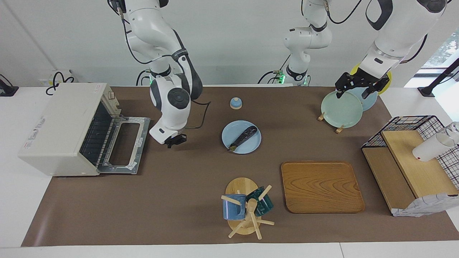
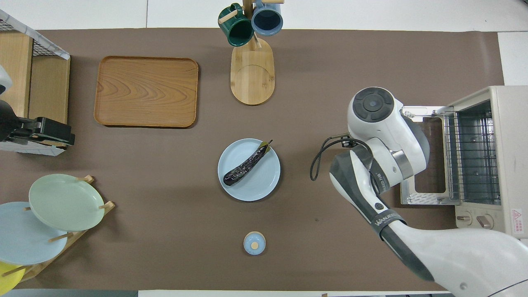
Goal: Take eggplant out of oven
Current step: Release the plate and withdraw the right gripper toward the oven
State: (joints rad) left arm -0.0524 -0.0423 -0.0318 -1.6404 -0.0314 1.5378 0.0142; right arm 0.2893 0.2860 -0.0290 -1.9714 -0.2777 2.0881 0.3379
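Facing view: eggplant (image 1: 244,137) seen lying on blue plate (image 1: 241,137) mid-desk, well apart from oven (image 1: 68,129); removal judged done. Oven door (image 1: 123,145) left dropped flat, rack seen bare. Right end effector (image 1: 175,140) held low between door and plate, nothing held; finger spread cannot be told. Left end effector (image 1: 355,87) parked over plate rack (image 1: 342,109), waiting; fingers seen spread, empty.

Overhead view: eggplant (image 2: 246,163) laid diagonally inside plate (image 2: 249,169). Oven (image 2: 482,154) cavity seen empty. Tray (image 2: 145,91) bare. Right end effector hidden under own arm.
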